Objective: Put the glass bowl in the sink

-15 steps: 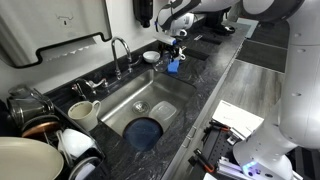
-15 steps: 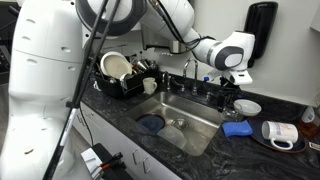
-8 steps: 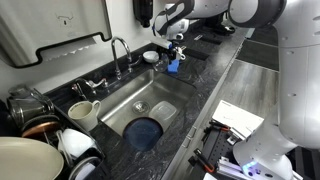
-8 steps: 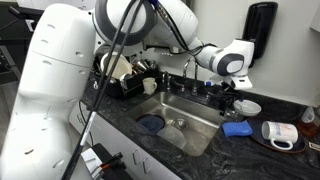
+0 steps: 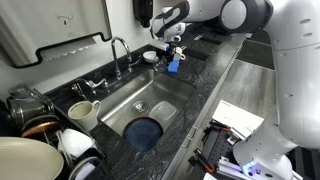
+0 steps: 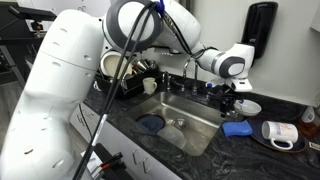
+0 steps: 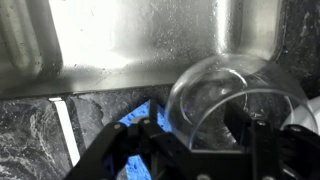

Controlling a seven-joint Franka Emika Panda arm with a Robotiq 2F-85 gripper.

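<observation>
The glass bowl (image 5: 152,57) sits on the dark counter beside the sink's (image 5: 118,105) far end, near the faucet (image 5: 120,50). In an exterior view the bowl (image 6: 246,106) lies right of the sink (image 6: 196,132). My gripper (image 5: 168,50) (image 6: 229,102) hangs low at the bowl's edge. In the wrist view the clear bowl (image 7: 225,85) fills the right half, and my open gripper (image 7: 200,135) has one dark finger outside its rim and the other over its inside. The steel sink (image 7: 130,40) lies just beyond.
A blue sponge (image 5: 173,66) (image 6: 235,128) (image 7: 130,115) lies next to the bowl. A mug lies on its side on a plate (image 6: 276,132) further along the counter. A dish rack with white bowls (image 6: 125,72) (image 5: 30,150) is at the sink's other end. A blue item (image 5: 143,131) lies in the sink.
My gripper has come down closer to the counter, to the glass bowl's edge. The bowl and the sponge have not moved.
</observation>
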